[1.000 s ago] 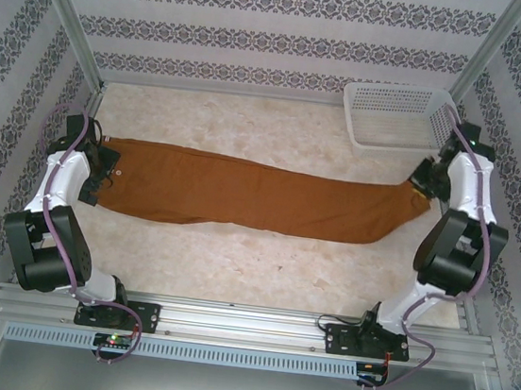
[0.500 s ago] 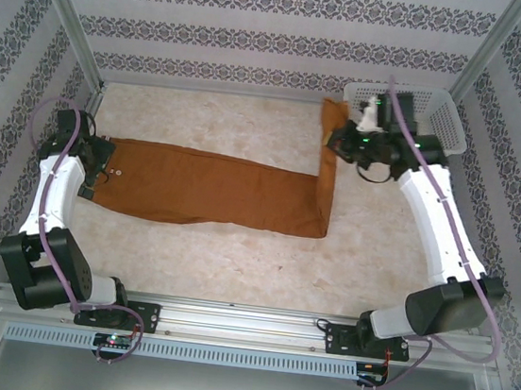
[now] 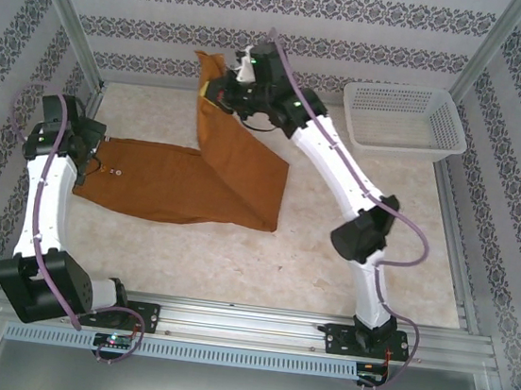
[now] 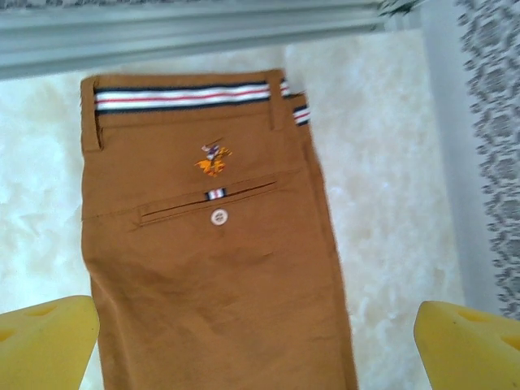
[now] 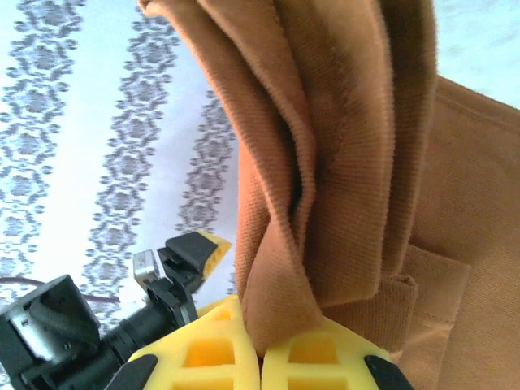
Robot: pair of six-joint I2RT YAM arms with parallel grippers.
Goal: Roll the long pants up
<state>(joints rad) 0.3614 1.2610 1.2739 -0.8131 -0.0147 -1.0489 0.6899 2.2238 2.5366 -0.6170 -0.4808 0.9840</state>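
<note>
Where the pale, mottled tabletop (image 3: 357, 264) ends, walls (image 3: 281, 26) papered in grey ornamental stripes close it in on three sides, and a white mesh basket (image 3: 403, 117) sits in the far right corner. The long pants (image 3: 166, 188), rust-brown, lie across the left half. Their waist end is flat at the left, showing a waistband lining (image 4: 183, 97) striped white, red and navy, a small embroidered emblem (image 4: 213, 158) and a pale button (image 4: 218, 217) on the back pocket (image 4: 244, 203). The leg end rises in a diagonal fold toward the back wall, bunched and pinched between the closed fingers of the right gripper (image 5: 260, 357). The left gripper (image 4: 256, 345) hovers over the waist end, spread wide.
</note>
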